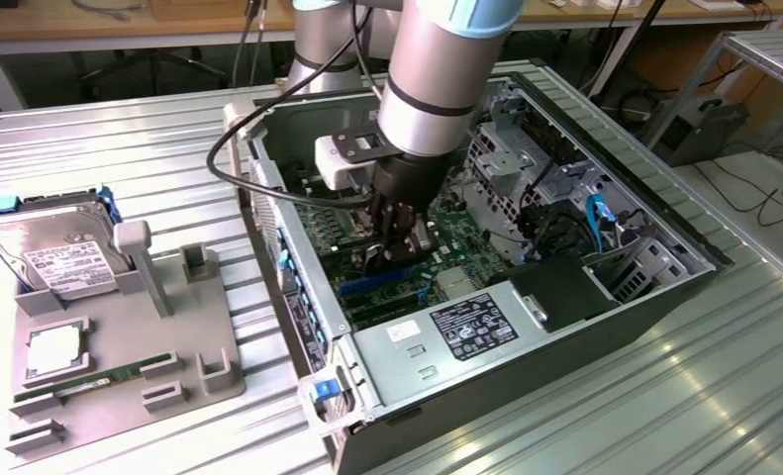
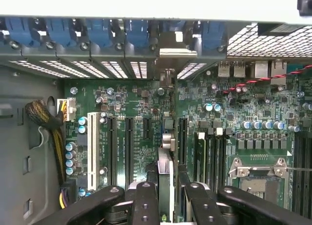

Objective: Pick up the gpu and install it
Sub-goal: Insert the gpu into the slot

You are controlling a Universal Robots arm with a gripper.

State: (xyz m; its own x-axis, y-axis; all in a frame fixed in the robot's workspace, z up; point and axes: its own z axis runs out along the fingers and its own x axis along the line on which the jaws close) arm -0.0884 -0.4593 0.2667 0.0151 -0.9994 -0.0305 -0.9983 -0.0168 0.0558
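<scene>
Right now the arm reaches down into the open PC case (image 1: pixel 655 297), w/ the gripper (image 1: pixel 398 259) low over the motherboard (image 1: pixel 477 237), near the middle of the case. Wrist view: the gripper (image 2: pixel 168 188) clamps the gpu (image 2: pixel 167 137) edge-on between its two black fingers (image 2: pixel 145 203); jaws part-closed on the thin card. The card stands upright, running from the fingers toward the case's rear wall, its silver bracket (image 2: pixel 178 52) up against the rear slot openings by the blue slot clips (image 2: pixel 97 32). It sits over the board between the black expansion slots (image 2: pixel 129 147) and the RAM slots (image 2: pixel 214 156); can't tell if it's seated in a slot.

Exterior view's left: a grey fixture tray (image 1: pixel 166 346) holds a hard drive (image 1: pixel 54 252) and a green memory stick (image 1: pixel 94 381), well apart from the case.
</scene>
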